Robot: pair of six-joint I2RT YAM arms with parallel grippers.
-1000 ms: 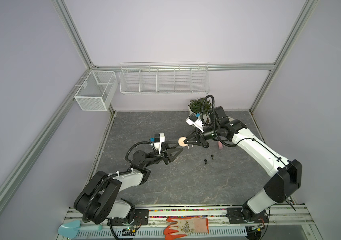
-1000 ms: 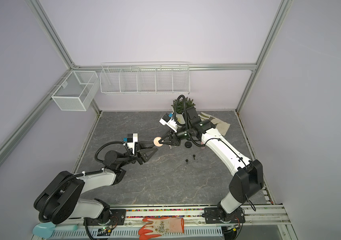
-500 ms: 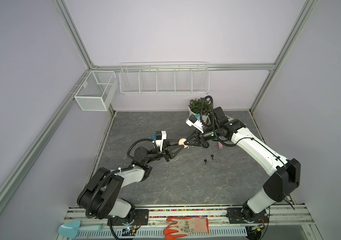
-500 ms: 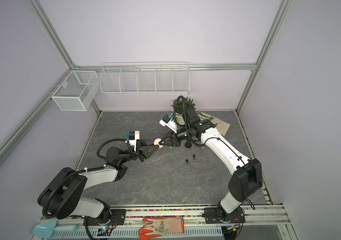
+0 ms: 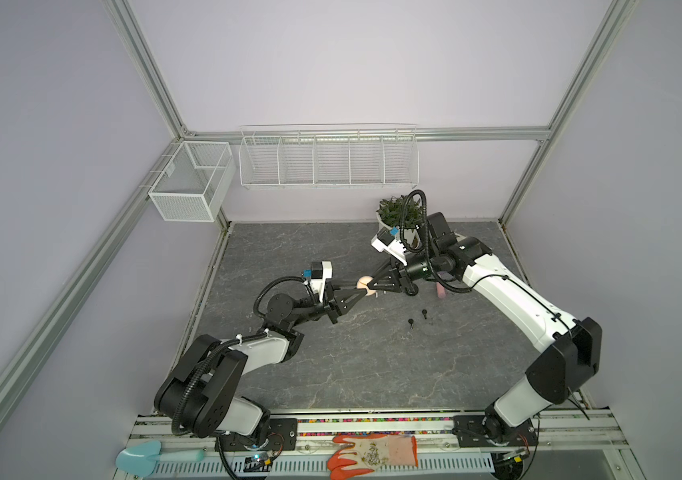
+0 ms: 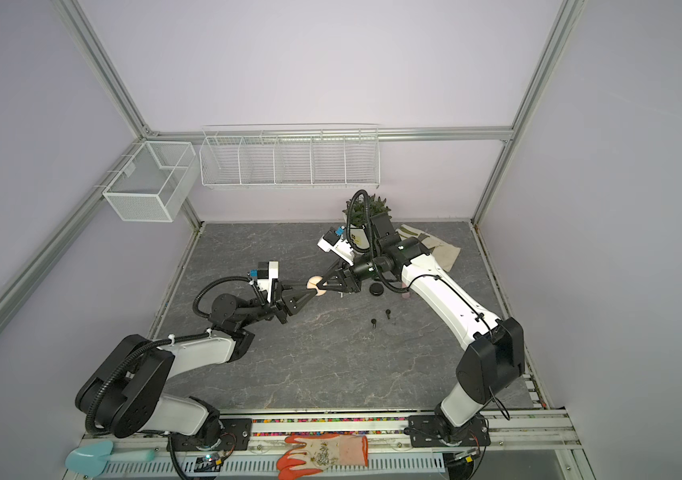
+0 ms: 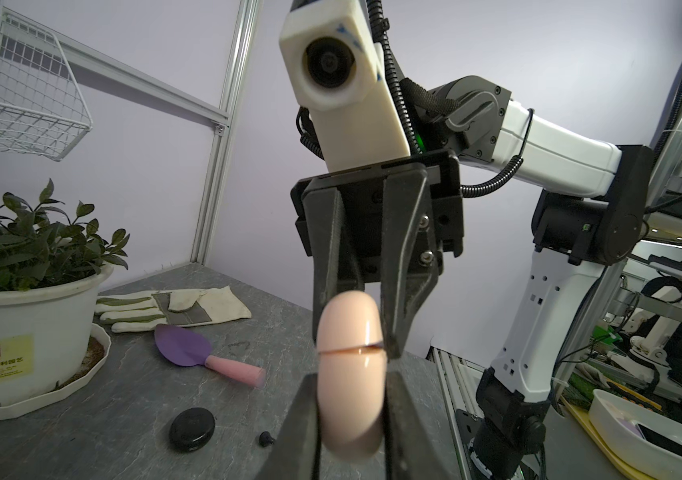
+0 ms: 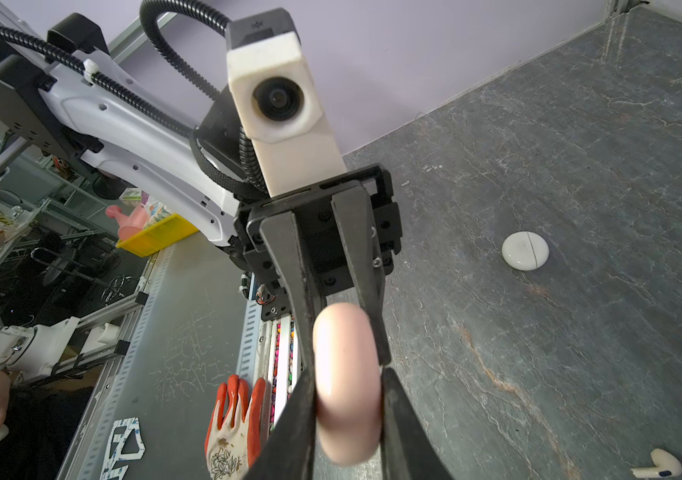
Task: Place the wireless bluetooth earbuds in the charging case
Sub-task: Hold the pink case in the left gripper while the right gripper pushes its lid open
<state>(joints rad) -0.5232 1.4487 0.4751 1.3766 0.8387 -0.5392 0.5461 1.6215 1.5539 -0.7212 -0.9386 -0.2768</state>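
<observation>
closed pink case point(image 5: 365, 285) held aloft: left end effector point(image 7: 349, 419) clenched on it, right end effector point(image 8: 347, 399) grip unclear. black earbuds point(image 5: 411, 322) loose on bench point(image 5: 372, 374) near case; none look seated.

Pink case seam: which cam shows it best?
Left wrist. The pink case sits close and edge-on, its seam a clear dark line across it. Right wrist shows the case close too, but only a smooth side. In both top views it is a tiny blob.
</observation>
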